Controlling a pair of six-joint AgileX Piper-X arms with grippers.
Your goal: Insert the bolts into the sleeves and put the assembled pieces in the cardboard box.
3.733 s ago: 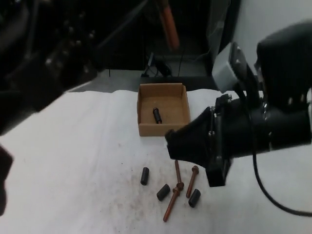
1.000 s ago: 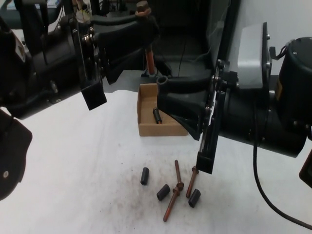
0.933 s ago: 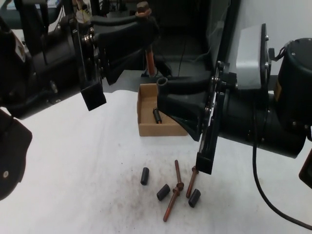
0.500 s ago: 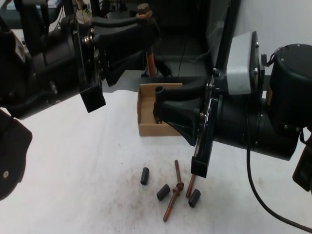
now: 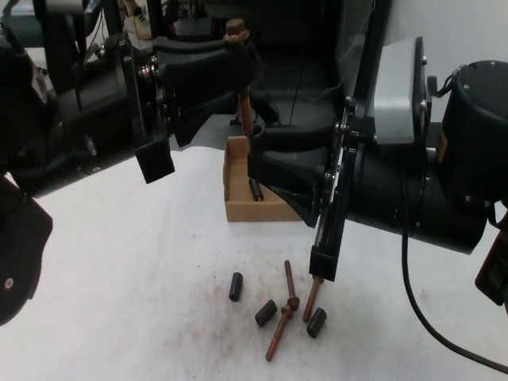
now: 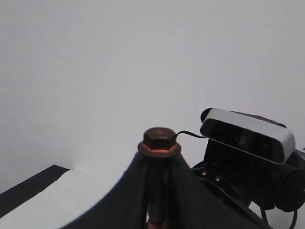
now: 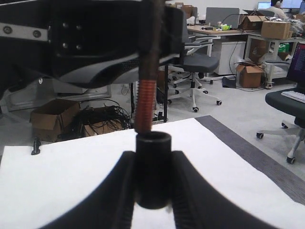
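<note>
Right wrist view: poising a copper bolt (image 7: pixel 144 102), threaded tip at the mouth of an upright sleeve (image 7: pixel 153 171), clamping bolt in left gripper (image 6: pixel 158 167) and sleeve in right gripper (image 7: pixel 152 162), hovering by the cardboard box (image 5: pixel 246 211), above loose bolts (image 5: pixel 280 329) and sleeves (image 5: pixel 236 286).

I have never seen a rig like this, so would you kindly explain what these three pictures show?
This is a robot with two arms at a bench under white cloth. The high view looks down from behind both arms; each of the other two comes from a camera on one arm's wrist. The left hand grips a copper-coloured bolt upright, head up. The right hand holds a black sleeve right beneath it, the bolt's tip just at the sleeve's mouth. On the bench lie three loose bolts and three loose sleeves. Beyond them stands the cardboard box with one dark piece inside.
</note>
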